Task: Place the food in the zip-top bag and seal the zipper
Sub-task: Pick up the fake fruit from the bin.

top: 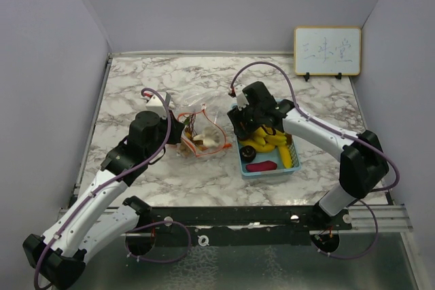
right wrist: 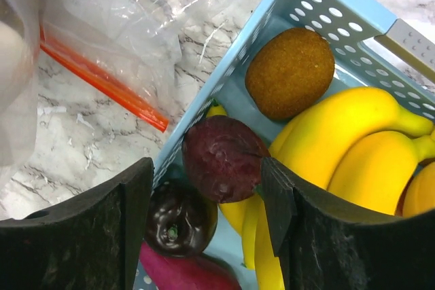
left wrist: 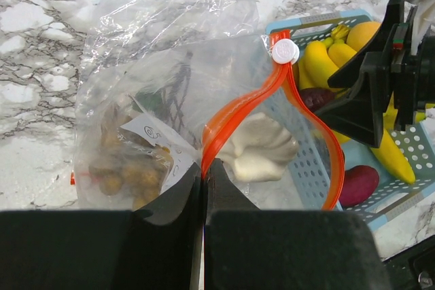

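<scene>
Several glossy curved bananas (right wrist: 353,137) — crinkled bag (left wrist: 170,52)

The light-blue basket (right wrist: 272,25) is being crowded by bananas (right wrist: 346,140), a brown round piece (right wrist: 290,73) and a dark purple piece (right wrist: 180,221); the gap between the spread fingers of the right gripper (right wrist: 207,174) is being filled by a dark red piece (right wrist: 223,157). The way into the zip-top bag (left wrist: 170,73) is being held open, with the basket wall just beside its orange zipper (left wrist: 238,108). Bare marble table (top: 136,79) is being left open on the far side of the bag.
</scene>
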Available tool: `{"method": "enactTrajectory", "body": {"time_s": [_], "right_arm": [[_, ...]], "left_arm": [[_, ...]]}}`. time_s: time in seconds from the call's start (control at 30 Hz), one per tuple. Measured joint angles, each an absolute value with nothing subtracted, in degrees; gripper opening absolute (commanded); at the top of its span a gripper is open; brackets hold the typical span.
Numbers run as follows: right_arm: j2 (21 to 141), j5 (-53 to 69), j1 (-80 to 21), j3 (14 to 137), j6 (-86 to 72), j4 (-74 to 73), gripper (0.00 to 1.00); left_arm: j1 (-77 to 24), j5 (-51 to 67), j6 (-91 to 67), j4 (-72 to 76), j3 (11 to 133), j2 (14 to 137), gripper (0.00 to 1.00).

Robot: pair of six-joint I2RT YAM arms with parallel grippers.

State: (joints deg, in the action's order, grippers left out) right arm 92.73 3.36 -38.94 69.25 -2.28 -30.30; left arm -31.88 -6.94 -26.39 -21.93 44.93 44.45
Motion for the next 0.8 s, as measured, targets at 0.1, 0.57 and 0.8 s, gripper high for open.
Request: {"method": "enactTrajectory", "body": {"time_s": [0.1, 0.57, 0.8], "right_arm": [[91.70, 3.44, -38.94, 69.36, -0.54, -31.75, 0.64], [93.36, 5.13, -38.94, 70.48, 11.94, -32.95, 0.63], [96.99, 6.09, -38.94, 70.48, 15.33, -33.01, 0.61]], "left_arm": [[-31.88, -6.94, -26.35, -21.91, 44.66, 44.40, 0.00], [-31.88, -6.90, -25.76, -21.89, 44.45, 44.10, 0.00], [-31.88, -6.92, -25.50, -21.89, 44.45, 44.10, 0.00]]}}
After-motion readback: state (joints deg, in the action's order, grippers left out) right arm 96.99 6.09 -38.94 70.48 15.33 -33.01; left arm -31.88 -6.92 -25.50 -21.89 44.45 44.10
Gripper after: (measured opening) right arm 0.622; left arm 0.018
